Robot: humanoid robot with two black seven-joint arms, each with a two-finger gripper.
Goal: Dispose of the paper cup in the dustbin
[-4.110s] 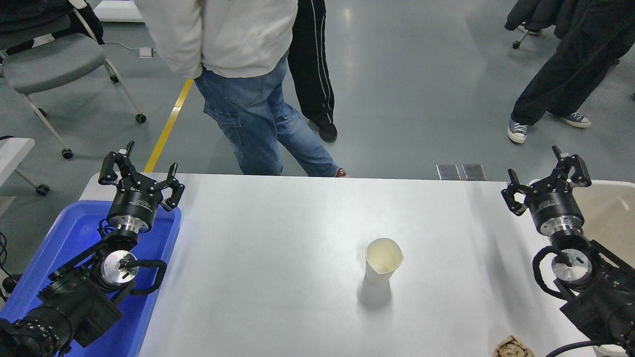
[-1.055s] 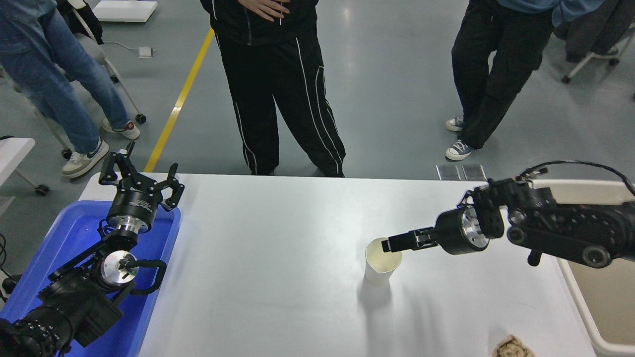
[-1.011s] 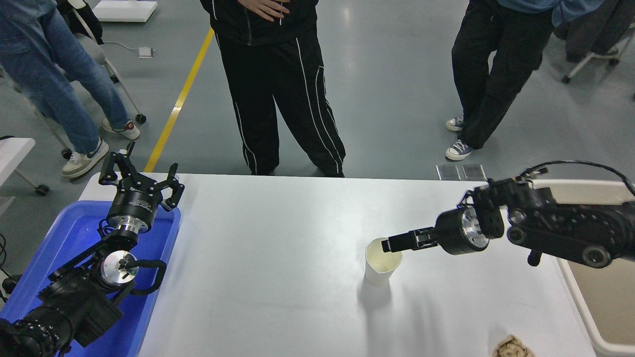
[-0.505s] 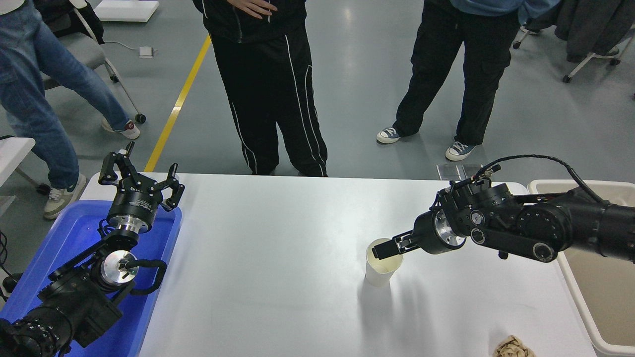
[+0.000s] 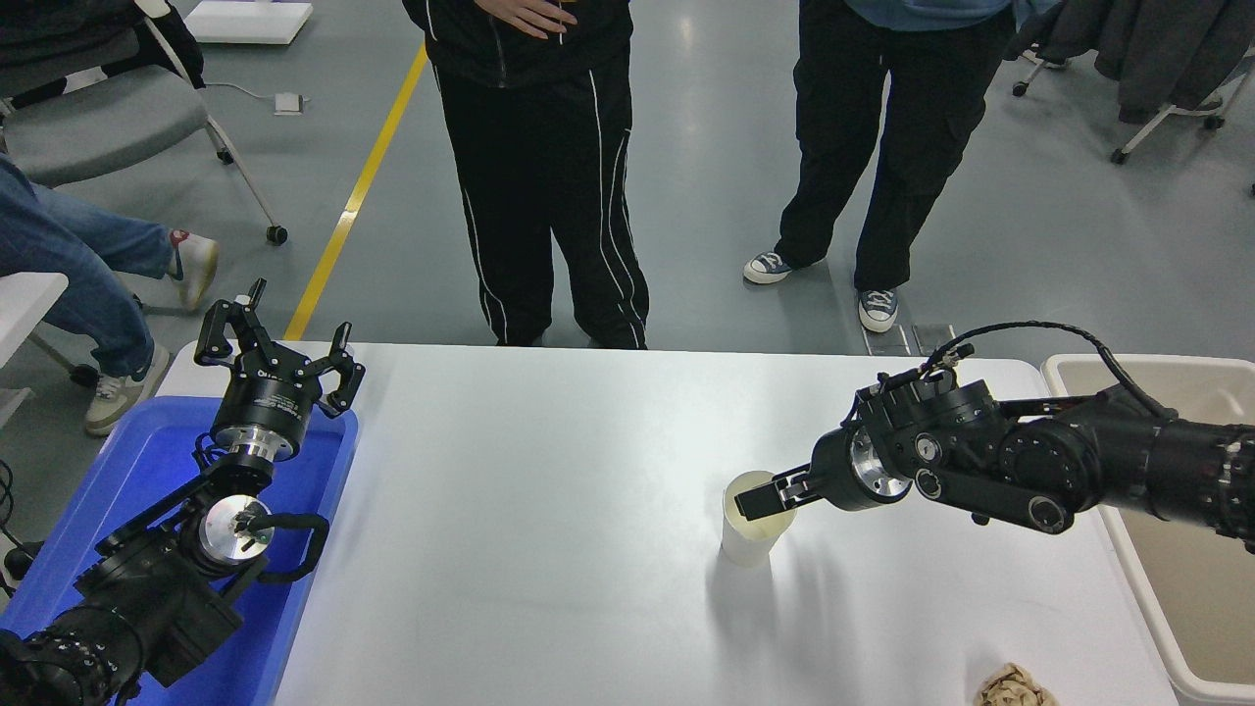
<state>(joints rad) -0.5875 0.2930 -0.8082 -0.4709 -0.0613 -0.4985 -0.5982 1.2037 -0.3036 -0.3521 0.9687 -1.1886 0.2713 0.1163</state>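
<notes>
The white paper cup (image 5: 747, 537) stands upright on the white table (image 5: 529, 510), right of the middle. My right gripper (image 5: 760, 501) reaches in from the right, nearly level, and its tip lies over the cup's rim and mouth, hiding the right side of the rim. The cup rests on the table. The beige dustbin (image 5: 1074, 365) stands at the table's right edge, partly behind my right arm. My left gripper (image 5: 275, 345) is parked open at the lower left, above the blue bin (image 5: 108, 480).
A crumpled brown paper wad (image 5: 1015, 686) lies near the table's front right edge. Two people (image 5: 549, 167) stand at the table's far side, and another person's leg (image 5: 59, 265) is at the left. A grey chair stands at the upper left.
My right arm swung from over the dustbin to the cup, then pushed further left and lower onto its rim. The cup has stayed in place. The people have shifted.
</notes>
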